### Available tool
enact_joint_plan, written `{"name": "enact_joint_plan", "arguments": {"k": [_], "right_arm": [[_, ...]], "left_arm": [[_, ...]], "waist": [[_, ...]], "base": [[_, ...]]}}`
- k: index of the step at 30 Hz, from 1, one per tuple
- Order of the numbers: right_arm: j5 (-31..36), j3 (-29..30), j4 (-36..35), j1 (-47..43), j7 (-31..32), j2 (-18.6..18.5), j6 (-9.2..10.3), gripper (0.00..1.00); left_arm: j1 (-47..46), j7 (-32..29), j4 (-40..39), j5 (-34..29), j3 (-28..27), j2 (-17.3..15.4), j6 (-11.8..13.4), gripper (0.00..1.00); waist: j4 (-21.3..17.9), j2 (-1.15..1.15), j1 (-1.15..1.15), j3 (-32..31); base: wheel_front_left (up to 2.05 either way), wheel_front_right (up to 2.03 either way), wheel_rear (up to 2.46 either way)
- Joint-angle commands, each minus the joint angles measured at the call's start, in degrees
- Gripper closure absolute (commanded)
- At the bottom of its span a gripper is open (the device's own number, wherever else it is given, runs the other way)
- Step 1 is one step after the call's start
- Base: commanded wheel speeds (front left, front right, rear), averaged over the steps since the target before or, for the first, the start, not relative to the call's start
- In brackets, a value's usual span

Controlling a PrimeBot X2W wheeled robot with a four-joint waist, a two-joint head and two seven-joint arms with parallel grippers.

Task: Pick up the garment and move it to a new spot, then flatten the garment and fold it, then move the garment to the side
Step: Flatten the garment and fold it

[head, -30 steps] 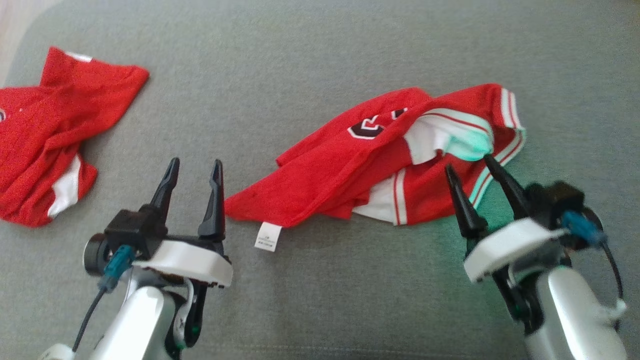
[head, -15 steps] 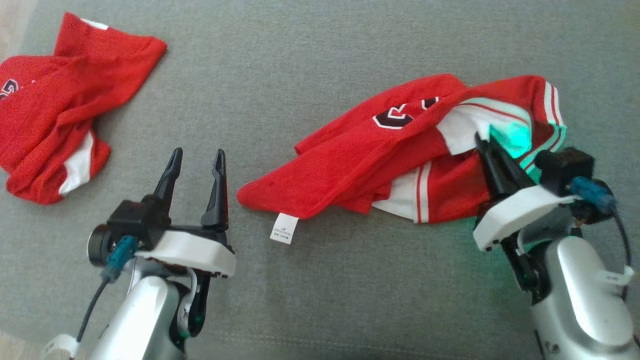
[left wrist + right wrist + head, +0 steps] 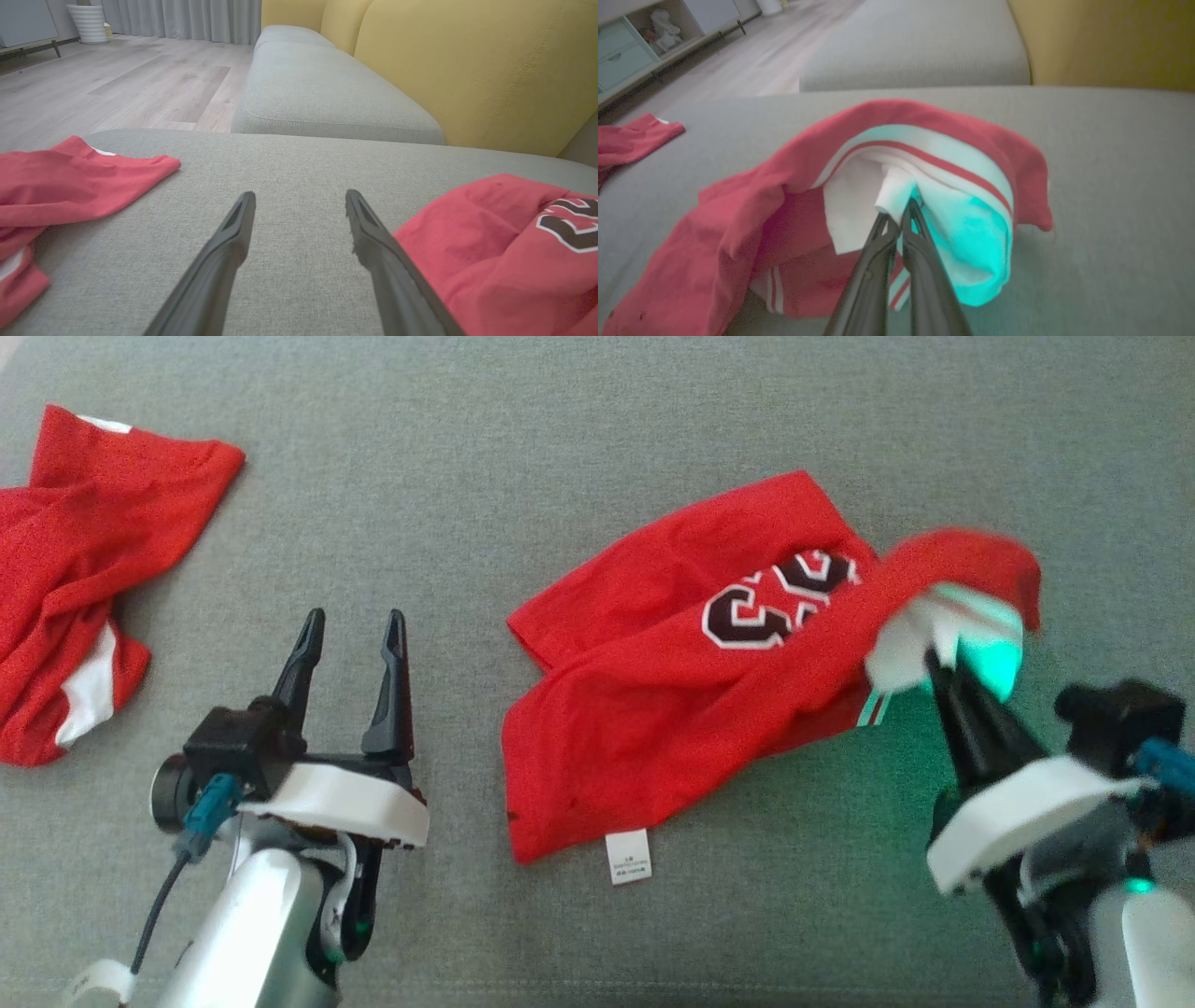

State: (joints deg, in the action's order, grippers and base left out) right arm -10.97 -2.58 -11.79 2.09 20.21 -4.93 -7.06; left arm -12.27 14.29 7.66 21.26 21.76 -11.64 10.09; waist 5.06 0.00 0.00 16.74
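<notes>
Garment: the red jersey (image 3: 653, 728) lies crumpled at centre right of the head view on the grey sofa seat (image 3: 523, 439), number side up, with its label (image 3: 627, 856) at the lower edge.
Right pincer (image 3: 936, 658): clenched on the jersey's white-trimmed edge, holding that corner raised at the right of the frame.
Left pincer (image 3: 353, 616): released, hovering at lower left, apart from the jersey.
Other cloth: a second red shirt (image 3: 84, 551) at upper left.
Progress: early, I judge. The pick-up is under way; moving, flattening, folding and setting aside are left.

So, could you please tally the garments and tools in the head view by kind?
Red garments: 2, the numbered jersey pinched in the right tool and the crumpled jersey at far left.
Tools: 2, the right tool shut, the left tool open.
Total: 4.
</notes>
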Motion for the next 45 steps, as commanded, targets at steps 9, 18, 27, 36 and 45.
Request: {"name": "enact_joint_plan", "arguments": {"k": [9,18,27,36,45], "right_arm": [[-0.5,1.0,0.0,-9.2,12.3,1.1,-0.43,1.0],[-1.5,0.3,1.0,-7.5,8.5,1.2,-0.43,0.0],[-3.1,-0.9,-5.0,-7.2,9.3,0.5,-0.43,0.0],[-3.2,-1.1,-9.1,-3.9,0.5,0.1,-0.43,0.0],[-1.4,-1.3,-2.3,-4.1,-12.4,0.9,-0.43,0.0]], "left_arm": [[-1.1,0.7,-1.5,-0.4,-1.8,-0.9,-0.3,0.0],[-0.3,0.7,-0.9,-0.2,-1.9,-1.3,-0.3,0.0],[2.2,0.2,-0.8,0.3,-1.6,-1.8,0.3,0.0],[4.5,-0.7,-2.1,0.5,-1.3,-2.5,1.2,0.0],[6.4,-2.0,-3.5,0.0,0.0,-3.3,1.8,0.0]], "waist": [[0.0,0.0,0.0,-0.2],[-0.8,0.0,0.0,-1.8],[-1.9,0.0,0.0,-6.2],[-2.3,0.0,0.0,-9.7],[-1.6,0.0,0.0,-11.4]], "base": [[0.0,0.0,0.0],[0.0,0.0,0.0],[0.0,0.0,0.0],[0.0,0.0,0.0],[0.0,0.0,0.0]]}}
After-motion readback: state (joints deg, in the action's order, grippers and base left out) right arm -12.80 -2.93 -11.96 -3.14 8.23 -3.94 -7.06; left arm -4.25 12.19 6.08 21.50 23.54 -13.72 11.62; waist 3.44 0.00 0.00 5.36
